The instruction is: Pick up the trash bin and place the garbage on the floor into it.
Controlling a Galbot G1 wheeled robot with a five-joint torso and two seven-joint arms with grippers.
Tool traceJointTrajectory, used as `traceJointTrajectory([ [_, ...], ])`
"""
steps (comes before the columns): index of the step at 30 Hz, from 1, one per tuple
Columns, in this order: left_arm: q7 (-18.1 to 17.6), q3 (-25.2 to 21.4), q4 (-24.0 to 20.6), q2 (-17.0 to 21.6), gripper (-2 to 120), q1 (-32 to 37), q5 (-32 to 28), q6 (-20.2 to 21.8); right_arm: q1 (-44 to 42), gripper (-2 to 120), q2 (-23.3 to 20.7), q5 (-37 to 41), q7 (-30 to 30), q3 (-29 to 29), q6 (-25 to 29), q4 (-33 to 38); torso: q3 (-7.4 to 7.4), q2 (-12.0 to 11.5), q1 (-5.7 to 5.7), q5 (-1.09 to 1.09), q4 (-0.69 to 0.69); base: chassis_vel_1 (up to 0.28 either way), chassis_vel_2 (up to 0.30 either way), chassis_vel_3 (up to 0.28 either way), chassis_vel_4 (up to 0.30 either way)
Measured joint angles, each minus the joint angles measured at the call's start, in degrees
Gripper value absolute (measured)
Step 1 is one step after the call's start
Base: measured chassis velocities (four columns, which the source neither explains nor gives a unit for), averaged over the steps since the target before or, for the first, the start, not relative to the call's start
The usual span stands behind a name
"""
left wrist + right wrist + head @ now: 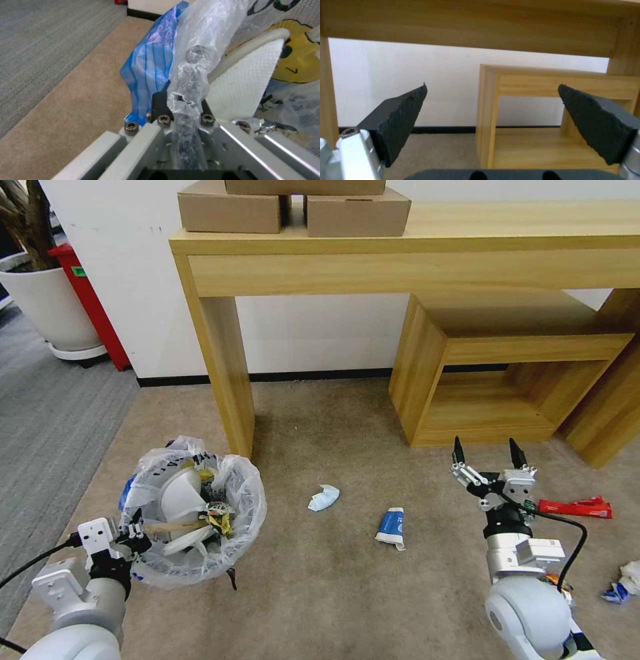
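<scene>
Left hand [135, 531] clamped on the bagged rim of the trash bin [200, 513], which sits on the beige floor [320, 593] near the desk [220, 360] leg. Right hand [489, 453] spread wide, empty, held above the floor. 2 wrappers [391, 527] lie between them.

One trash bin [193, 513], three cardboard boxes [230, 210], two blue-white wrappers [391, 527], one red packet [575, 507]
</scene>
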Motion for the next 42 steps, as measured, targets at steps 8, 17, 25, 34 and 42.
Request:
traceJointTrajectory([
  [8, 0.3, 0.0, -0.12, -0.49, 0, 0.63, 1.03, -0.53, 0.0, 100, 0.95, -2.04, -1.0, -0.36, 0.25, -0.51, 0.0, 0.0, 0.0, 0.0, 0.0, 0.0, 0.0, 0.0, 0.0],
  [17, 0.54, 0.14, -0.14, -1.37, 0, 0.87, 2.06, -0.91, -0.12, 100, 1.2, -2.4, -1.76, -0.38, 0.52, -0.43, 0.0, 0.0, 0.0, 0.0, 0.0, 0.0, 0.0, 0.0, 0.0],
  [25, 0.61, 0.13, 0.03, -1.62, 0, 0.84, 2.39, -0.98, 0.2, 100, 1.2, -2.44, -1.67, -0.67, 0.54, -0.34, 0.0, 0.0, 0.0, 0.0, 0.0, 0.0, 0.0, 0.0, 0.0],
  [34, 0.65, 0.09, 0.52, -1.69, 0, 0.6, 2.49, -1.26, 0.45, 100, 1.28, -2.53, -1.64, -1.19, 0.45, -0.51, 0.0, 0.0, 0.0, 0.0, 0.0, -0.005, 0.007, 0.006, -0.004],
  [42, 0.67, 0.15, 0.82, -1.63, 0, 0.42, 2.59, -1.32, 0.86, 100, 1.25, -2.56, -1.67, -1.55, 0.52, -1.05, 0.01, 0.0, 0.01, 0.0, 0.0, -0.052, 0.053, 0.055, -0.053],
])
